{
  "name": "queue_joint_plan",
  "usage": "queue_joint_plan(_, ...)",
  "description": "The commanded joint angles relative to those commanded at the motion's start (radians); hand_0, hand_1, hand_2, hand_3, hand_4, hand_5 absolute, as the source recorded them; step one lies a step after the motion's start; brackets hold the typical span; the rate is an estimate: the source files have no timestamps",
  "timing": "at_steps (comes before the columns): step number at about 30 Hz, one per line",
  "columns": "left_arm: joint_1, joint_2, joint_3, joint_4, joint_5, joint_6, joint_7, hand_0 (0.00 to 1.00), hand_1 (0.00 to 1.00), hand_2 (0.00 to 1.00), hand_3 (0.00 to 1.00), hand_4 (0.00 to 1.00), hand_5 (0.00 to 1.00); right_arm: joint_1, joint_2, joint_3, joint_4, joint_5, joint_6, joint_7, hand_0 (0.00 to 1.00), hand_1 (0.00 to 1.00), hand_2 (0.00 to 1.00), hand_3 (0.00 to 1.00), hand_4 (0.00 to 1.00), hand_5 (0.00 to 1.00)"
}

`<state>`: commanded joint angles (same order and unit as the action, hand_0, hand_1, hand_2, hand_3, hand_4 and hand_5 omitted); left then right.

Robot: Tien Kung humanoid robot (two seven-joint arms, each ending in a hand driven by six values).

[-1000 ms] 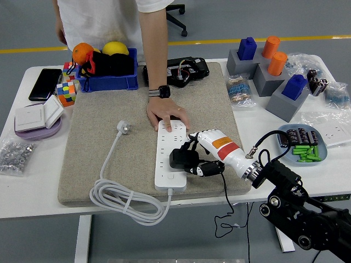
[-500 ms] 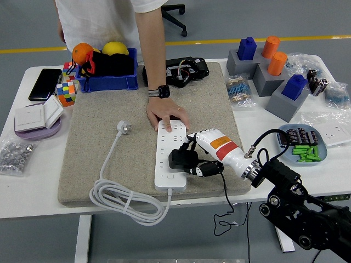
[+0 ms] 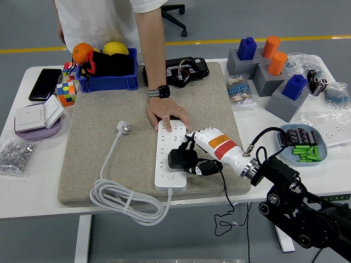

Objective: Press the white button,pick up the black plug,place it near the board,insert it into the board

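A white power strip point(image 3: 169, 148) lies lengthwise on the grey felt mat point(image 3: 109, 148), its white cord coiled at the mat's front left. A black plug point(image 3: 181, 159) rests on the strip's lower half, and my right hand point(image 3: 198, 154), white with black fingers, is shut on it from the right. The plug's thin black cable point(image 3: 226, 208) hangs over the table's near edge. A person's hand point(image 3: 167, 116) presses flat on the strip's far end. My left arm is out of view. The strip's white button is visible at its near end.
A blue bin point(image 3: 109, 76) with fruit, a phone point(image 3: 45, 83) and a colour cube point(image 3: 67, 92) sit at the back left. Grey blocks with blue and orange pegs point(image 3: 269, 66) stand back right. A blue dish of batteries point(image 3: 303, 143) lies right. A bag of metal parts point(image 3: 13, 154) lies far left.
My right hand and the plug have stayed where they were. The person's hand stays on the strip's far end.
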<state>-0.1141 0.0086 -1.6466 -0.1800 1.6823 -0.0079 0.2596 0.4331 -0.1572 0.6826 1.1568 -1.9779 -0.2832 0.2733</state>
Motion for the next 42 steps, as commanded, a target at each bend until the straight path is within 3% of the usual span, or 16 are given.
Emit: queue_joint_plan(42,-0.002,0.002,0.001,0.000,-0.003,0.001,0.000,0.467,0.497,0.510,0.578,0.566,0.289,0.020,-0.024,-0.020,0.049,-0.037,0.049,-0.066,0.183,0.107,0.133,0.546,0.740,0.002)
